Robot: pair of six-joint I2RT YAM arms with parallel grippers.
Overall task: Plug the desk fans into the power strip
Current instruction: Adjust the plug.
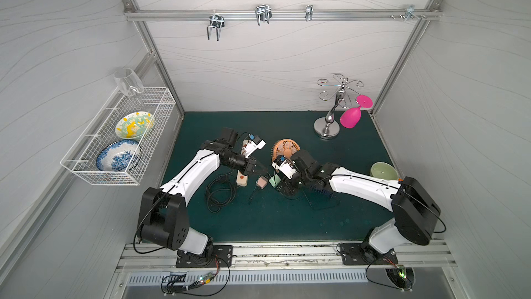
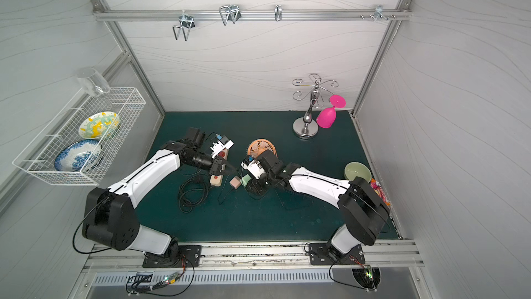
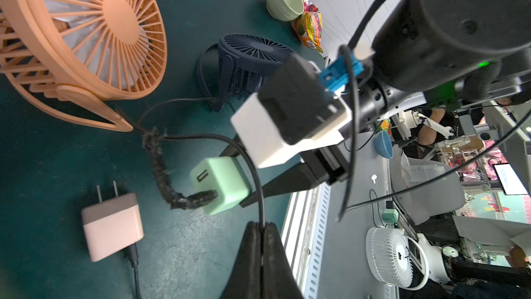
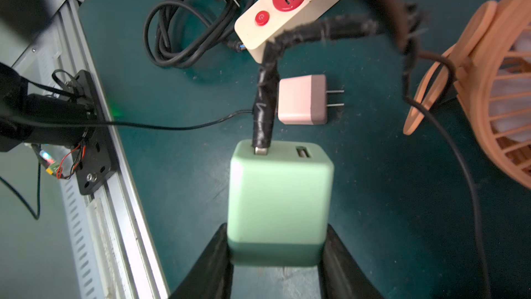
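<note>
Right gripper (image 4: 277, 240) is clasping mint-green plug adapter (image 4: 280, 191); left gripper (image 3: 260, 225) is pinching thin cord (image 3: 253, 162) from orange desk fan (image 3: 94, 30). Power strip (image 4: 287, 19) is lying under left arm; aligning prongs likely next.

My table (image 1: 287, 220) is dark teal. The desk fan (image 1: 286, 148) is peach-orange with a radial-spoke grille, and the second fan (image 3: 253, 59) is navy. The power strip (image 4: 287, 10) is cream with red sockets and a red button. One green charger (image 4: 280, 197) is mint, and the pink charger (image 4: 301, 99) is pale. The left claw (image 3: 261, 243), right claw (image 4: 277, 243) and thin cord (image 3: 261, 200) are black. At two o'clock the goblet (image 1: 352, 116) is magenta. At nine o'clock the basket (image 1: 161, 102) is white, holding a yellow-green plate (image 1: 134, 125) and a blue-floral plate (image 1: 117, 157).
</note>
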